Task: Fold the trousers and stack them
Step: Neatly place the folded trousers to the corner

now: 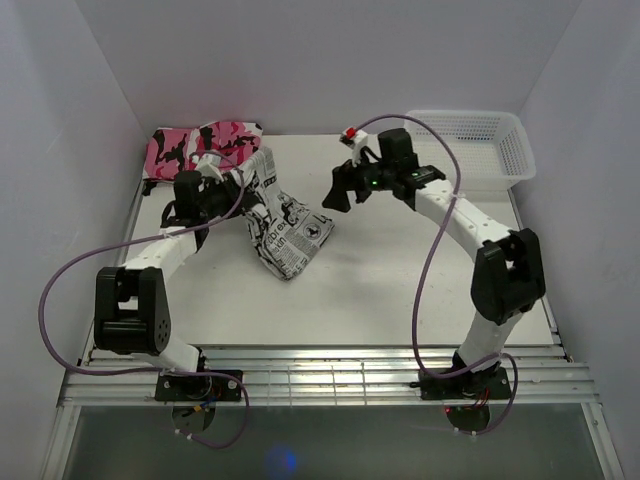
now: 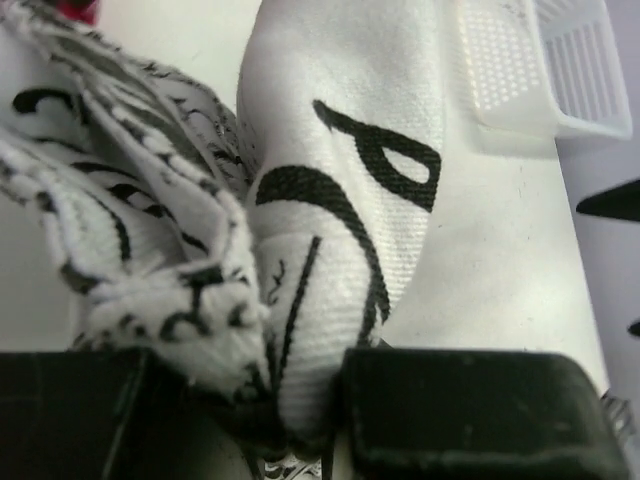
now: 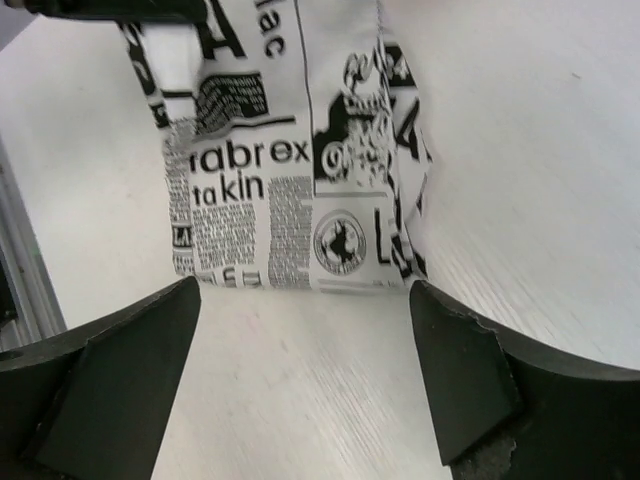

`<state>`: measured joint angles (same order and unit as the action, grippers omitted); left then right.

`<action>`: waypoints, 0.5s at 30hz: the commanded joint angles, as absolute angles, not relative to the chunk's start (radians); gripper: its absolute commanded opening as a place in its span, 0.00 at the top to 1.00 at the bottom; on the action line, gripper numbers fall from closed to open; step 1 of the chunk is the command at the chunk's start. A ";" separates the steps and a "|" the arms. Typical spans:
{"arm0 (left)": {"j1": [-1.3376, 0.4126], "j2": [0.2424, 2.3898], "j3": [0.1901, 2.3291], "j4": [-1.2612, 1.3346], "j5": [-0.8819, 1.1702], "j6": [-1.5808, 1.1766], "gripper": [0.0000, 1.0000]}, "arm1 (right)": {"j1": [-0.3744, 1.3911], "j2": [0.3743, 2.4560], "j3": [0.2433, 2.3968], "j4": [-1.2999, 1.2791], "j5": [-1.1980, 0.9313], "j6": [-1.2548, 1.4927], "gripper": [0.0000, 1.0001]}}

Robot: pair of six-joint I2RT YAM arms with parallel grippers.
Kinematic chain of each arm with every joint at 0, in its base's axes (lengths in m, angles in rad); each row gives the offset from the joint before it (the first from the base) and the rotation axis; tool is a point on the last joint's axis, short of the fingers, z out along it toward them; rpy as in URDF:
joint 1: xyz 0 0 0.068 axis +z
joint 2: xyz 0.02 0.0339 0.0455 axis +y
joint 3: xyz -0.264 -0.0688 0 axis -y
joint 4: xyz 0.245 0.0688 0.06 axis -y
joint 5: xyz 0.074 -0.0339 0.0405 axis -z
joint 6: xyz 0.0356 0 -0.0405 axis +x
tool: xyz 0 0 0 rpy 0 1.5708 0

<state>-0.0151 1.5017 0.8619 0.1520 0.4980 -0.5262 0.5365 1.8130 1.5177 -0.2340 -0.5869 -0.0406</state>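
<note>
Clamping the trousers (image 1: pixel 288 235) is the left hand (image 2: pixel 300 400); the right hand (image 3: pixel 305 370), fingers apart, hovers near them.

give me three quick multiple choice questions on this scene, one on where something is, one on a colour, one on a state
1. Where on the table is the white basket? A near left corner; B far right corner; C between the arm bases.
2. What colours has the garment behind the trousers? A pink, black and white; B plain blue; C green and yellow.
3. How are the right fingers? A shut on the trousers; B shut on the basket; C open, holding nothing.
Key: 1 B, it sits at the far right in the top view. 2 A, its camouflage pattern shows those colours. 3 C, the right wrist view shows them spread apart, gripping nothing.
</note>
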 commanded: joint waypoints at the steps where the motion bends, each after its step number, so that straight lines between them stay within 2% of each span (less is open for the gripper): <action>1: -0.090 1.522 1.004 0.284 0.520 -0.305 1.00 | 0.456 1.714 1.407 -0.275 -0.607 -0.112 0.10; 7: -0.120 1.724 1.265 0.402 0.519 -0.249 1.00 | 0.362 1.606 1.295 -0.287 -0.591 -0.138 0.10; 15: -0.117 1.905 1.526 0.541 0.413 -0.268 1.00 | 0.353 1.569 1.247 -0.304 -0.565 -0.156 0.10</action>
<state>-0.1242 1.9404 1.4254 0.3611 0.4587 -0.2840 0.3569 1.6161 1.2522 -0.3027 -0.5713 -0.1322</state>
